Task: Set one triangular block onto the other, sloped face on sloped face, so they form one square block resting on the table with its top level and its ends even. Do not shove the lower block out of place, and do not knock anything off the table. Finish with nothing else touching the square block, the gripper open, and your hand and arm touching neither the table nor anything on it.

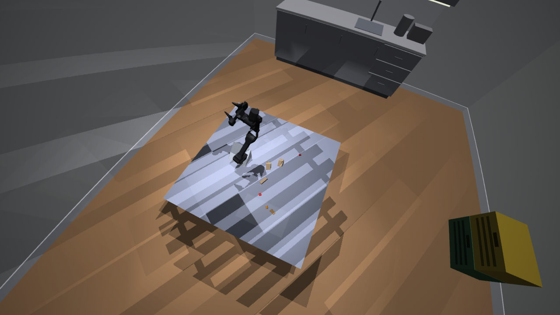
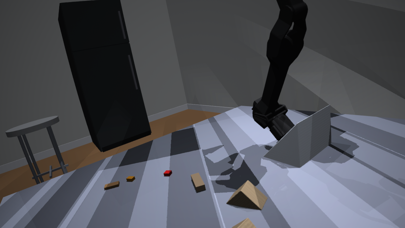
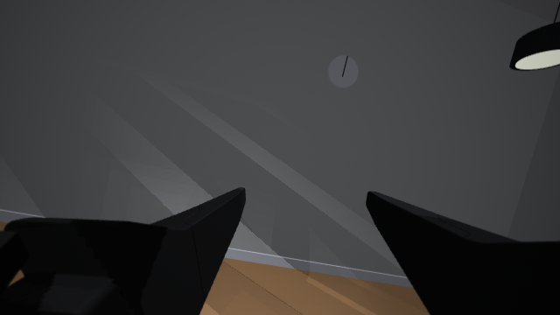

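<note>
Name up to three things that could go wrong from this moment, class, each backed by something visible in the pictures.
1. The end effector is open, empty and raised toward the wall, away from both triangular blocks; a long approach could end in a misaligned grasp.
2. The blocks lie close together, so grasping one may shove the other.
3. The flat wooden block and red cube lie nearby; a low sweep could knock them.
</note>
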`<state>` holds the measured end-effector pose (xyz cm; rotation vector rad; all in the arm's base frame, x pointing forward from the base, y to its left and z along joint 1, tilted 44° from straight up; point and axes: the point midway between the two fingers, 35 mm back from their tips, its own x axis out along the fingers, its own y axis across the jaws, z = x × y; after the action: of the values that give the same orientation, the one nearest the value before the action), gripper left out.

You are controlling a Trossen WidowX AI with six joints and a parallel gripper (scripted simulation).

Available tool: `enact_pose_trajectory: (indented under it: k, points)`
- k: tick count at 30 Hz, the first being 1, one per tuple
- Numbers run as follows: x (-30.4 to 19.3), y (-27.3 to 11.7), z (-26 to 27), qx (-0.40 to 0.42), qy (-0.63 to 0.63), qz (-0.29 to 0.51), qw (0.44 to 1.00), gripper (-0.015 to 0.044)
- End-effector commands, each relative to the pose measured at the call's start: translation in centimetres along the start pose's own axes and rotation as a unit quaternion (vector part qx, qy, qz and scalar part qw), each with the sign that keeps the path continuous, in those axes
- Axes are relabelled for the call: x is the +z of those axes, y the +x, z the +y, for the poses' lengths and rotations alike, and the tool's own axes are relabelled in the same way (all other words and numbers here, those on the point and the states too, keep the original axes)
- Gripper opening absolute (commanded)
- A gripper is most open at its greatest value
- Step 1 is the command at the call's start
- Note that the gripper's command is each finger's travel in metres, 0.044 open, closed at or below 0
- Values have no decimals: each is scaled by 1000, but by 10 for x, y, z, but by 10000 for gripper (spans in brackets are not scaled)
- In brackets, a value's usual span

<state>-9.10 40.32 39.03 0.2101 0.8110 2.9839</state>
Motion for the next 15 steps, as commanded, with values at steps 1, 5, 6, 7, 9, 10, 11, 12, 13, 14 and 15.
enact_pose_trajectory:
  k: [1, 5, 6, 7, 9, 10, 11, 12, 13, 14, 15]
  points:
    - [0, 1, 1, 1, 0, 0, 1000, 426]
    - [5, 16, 29, 33, -3, 5, 999, 440]
    - [6, 23, 42, 47, -4, 7, 999, 440]
    - [8, 30, 56, 63, -5, 10, 998, 440]
    - [9, 42, 86, 95, -7, 17, 995, 440]
    - [10, 48, 101, 112, -8, 21, 994, 440]
    - [12, 46, 106, 117, -4, 17, 993, 440]
    - [16, 44, 115, 127, 2, 11, 992, 440]
    - [18, 43, 127, 139, 6, 8, 990, 440]
    - [17, 49, 144, 157, 3, 15, 988, 440]
    - [15, 55, 161, 175, 1, 23, 984, 440]
